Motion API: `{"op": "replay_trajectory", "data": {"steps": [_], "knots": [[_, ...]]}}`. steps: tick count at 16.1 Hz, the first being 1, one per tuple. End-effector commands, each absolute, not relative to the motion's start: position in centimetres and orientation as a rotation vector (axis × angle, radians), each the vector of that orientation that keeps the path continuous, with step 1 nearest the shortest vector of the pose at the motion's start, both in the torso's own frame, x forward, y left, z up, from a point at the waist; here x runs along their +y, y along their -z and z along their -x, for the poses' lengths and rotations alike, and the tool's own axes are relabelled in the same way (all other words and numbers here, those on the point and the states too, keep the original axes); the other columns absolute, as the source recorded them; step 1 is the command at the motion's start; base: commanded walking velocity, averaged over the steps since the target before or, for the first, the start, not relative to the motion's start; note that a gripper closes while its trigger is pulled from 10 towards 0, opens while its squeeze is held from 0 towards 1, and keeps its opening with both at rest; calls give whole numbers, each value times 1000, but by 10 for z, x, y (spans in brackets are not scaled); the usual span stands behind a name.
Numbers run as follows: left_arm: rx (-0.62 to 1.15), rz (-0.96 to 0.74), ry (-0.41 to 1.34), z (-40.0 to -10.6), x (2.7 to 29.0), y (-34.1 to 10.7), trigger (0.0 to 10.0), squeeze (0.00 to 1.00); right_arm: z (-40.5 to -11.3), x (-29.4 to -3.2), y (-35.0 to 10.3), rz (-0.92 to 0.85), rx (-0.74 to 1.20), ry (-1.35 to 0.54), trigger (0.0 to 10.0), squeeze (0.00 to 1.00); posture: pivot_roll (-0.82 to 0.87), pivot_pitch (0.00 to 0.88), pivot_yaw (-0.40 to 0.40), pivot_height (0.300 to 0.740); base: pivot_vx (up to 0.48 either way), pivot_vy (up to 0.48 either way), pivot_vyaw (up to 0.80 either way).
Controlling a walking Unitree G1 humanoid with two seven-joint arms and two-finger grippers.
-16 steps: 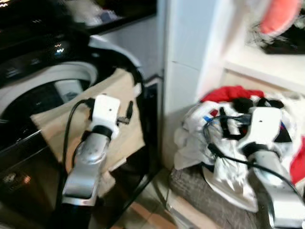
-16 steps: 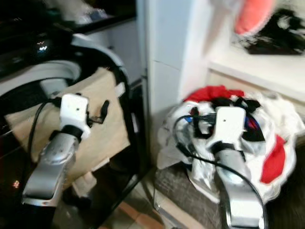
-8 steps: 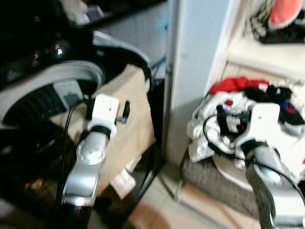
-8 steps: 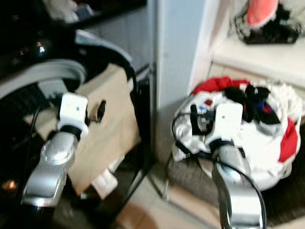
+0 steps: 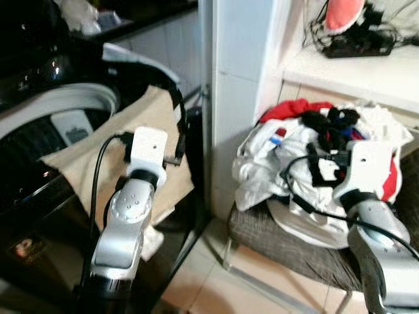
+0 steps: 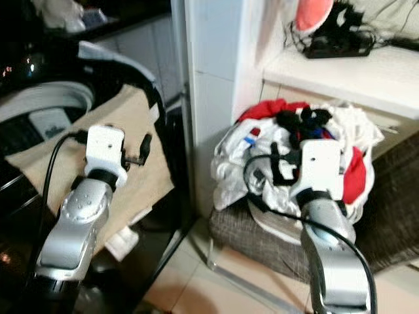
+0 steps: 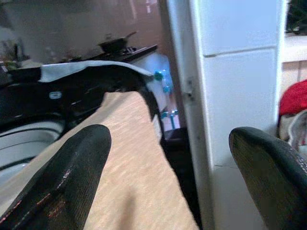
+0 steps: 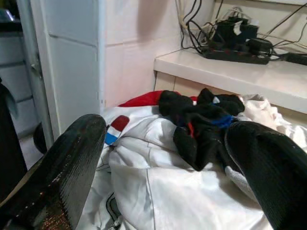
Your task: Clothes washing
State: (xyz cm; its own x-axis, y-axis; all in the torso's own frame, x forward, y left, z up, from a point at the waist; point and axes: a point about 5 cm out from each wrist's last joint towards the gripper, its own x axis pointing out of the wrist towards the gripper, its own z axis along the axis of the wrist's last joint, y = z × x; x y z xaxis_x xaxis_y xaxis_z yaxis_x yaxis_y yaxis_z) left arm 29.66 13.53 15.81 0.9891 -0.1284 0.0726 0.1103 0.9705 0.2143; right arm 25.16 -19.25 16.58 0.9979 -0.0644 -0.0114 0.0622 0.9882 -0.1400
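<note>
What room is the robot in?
Probably a laundry corner of a home kitchen. A top-loading washing machine stands open with a beige cloth draped over it, a pile of clothes waits on a stool, and a pan sits on a stove behind.

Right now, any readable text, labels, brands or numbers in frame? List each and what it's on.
None can be read.
Washing machine control panel: lit display marks, too blurred to read.
White garment on the clothes pile: a red, white and blue patch, no letters legible.
Power strip on the shelf: no legible marking.
</note>
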Motion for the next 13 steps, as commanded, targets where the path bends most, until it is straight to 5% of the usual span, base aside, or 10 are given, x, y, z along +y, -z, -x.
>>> {"op": "replay_trajectory", "data": {"steps": [1,4,10,13], "knots": [[-100,-210,113,-297,139,-162,10000,0,-252,-189,-165,127,24,61,10000,0,-59,0,43,740,368,0,800],[-101,-202,126,-298,136,-162,10000,0,-253,-191,-165,135,22,66,10000,0,-59,0,45,740,368,0,800],[-101,-198,143,-297,133,-162,10000,0,-250,-188,-163,120,23,72,10000,0,-63,0,54,740,355,0,0],[-71,-200,110,-297,137,-157,10000,0,-251,-186,-161,118,49,40,10000,0,-64,0,54,740,0,0,0]]}}
